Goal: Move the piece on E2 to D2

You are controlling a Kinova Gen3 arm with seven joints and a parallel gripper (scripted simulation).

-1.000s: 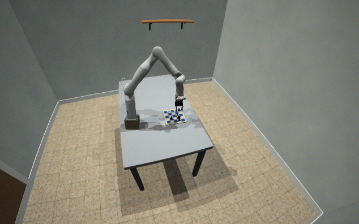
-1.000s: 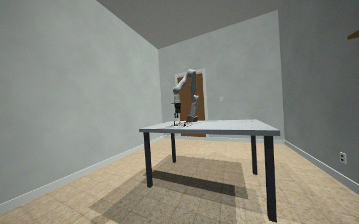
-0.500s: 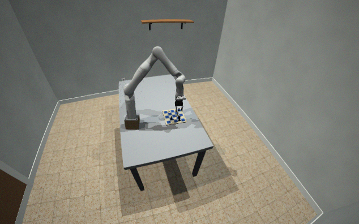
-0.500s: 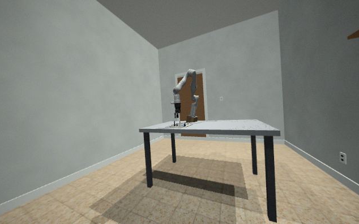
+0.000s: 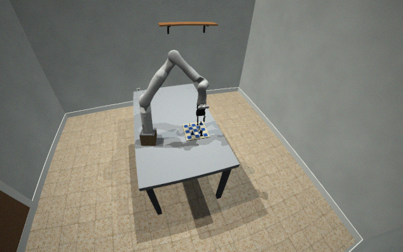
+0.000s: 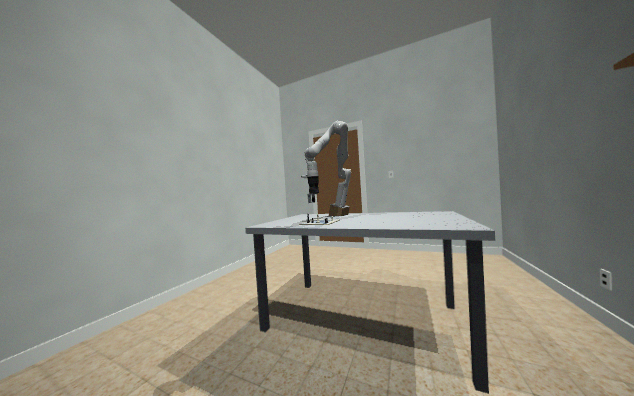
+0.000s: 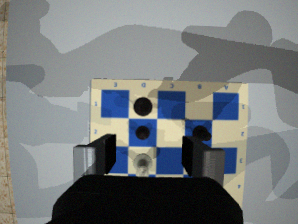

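Note:
A small blue-and-cream chessboard [image 5: 195, 131] lies on the grey table; it also shows in the wrist view [image 7: 169, 129] and in the exterior view [image 6: 319, 220]. My gripper [image 7: 149, 149] is open and empty, well above the board. Straight below, between the fingers, stands a light grey piece [image 7: 143, 160]. Three black pieces stand beyond it: one large [image 7: 143, 106], one smaller [image 7: 143, 132], one to the right [image 7: 201, 133]. The board's letters are too small to read.
The arm's base block [image 5: 148, 139] stands on the table to the left of the board. The table's right edge [image 5: 229, 146] runs close to the board. A wooden shelf [image 5: 187, 24] hangs on the back wall.

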